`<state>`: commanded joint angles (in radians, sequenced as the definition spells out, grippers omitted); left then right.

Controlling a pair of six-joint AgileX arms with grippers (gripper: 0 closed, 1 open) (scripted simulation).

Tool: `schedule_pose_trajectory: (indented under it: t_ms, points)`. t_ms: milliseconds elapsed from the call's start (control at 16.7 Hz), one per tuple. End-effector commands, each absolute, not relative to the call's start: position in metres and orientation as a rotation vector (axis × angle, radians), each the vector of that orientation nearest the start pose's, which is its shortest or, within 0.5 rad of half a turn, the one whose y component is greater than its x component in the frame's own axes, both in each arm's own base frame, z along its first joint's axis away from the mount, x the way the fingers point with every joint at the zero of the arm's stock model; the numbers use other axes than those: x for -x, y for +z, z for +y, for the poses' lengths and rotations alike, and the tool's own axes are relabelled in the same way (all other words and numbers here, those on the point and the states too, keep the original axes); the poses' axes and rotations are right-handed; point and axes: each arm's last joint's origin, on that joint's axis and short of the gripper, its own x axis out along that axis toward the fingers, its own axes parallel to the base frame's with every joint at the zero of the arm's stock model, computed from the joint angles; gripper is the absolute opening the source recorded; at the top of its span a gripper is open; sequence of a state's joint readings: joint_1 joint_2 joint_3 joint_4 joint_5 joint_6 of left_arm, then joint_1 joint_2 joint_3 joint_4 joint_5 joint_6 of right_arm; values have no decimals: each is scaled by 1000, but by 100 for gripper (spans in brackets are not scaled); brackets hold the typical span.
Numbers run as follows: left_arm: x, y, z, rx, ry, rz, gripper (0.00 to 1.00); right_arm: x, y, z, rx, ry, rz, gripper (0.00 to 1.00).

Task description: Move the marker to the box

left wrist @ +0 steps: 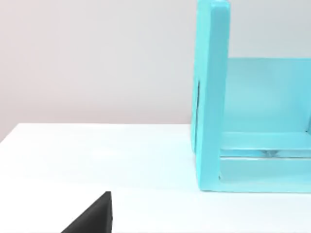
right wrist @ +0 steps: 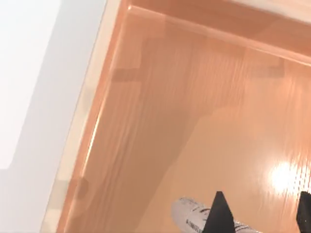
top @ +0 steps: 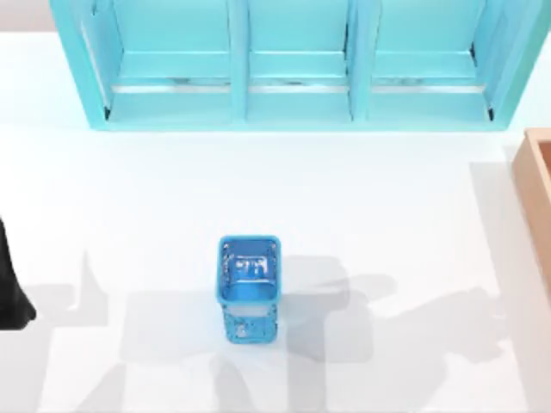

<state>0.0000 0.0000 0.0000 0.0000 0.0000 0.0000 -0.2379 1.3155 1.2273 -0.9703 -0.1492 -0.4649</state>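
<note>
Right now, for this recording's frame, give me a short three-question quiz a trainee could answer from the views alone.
1. True or false: the marker is above the peach-orange inside of the box.
2. Which thing stands near the table's middle in the top view? A) blue mesh cup B) red bowl C) green bottle
3. Fill in: the cyan shelf unit stands along the table's ____ edge in the top view.

Key: 1 true; 2 A; 3 far (top). The right gripper is over the box with the marker; the left arm is parked at the table's left.
</note>
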Motion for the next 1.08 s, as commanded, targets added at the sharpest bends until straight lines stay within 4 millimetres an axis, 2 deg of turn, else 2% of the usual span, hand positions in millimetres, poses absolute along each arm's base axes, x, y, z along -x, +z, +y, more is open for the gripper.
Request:
schedule_pose_trajectory:
  t_ms: [180, 420, 1080]
  points:
    - [-106, 160, -1, 0, 0, 0, 100, -255, 287, -53, 227, 165, 1028, 0]
    - [-106, 160, -1, 0, 0, 0, 100, -255, 284, -52, 227, 165, 1029, 0]
    - [-106, 160, -1, 0, 0, 0, 100, -255, 284, -52, 227, 165, 1029, 83]
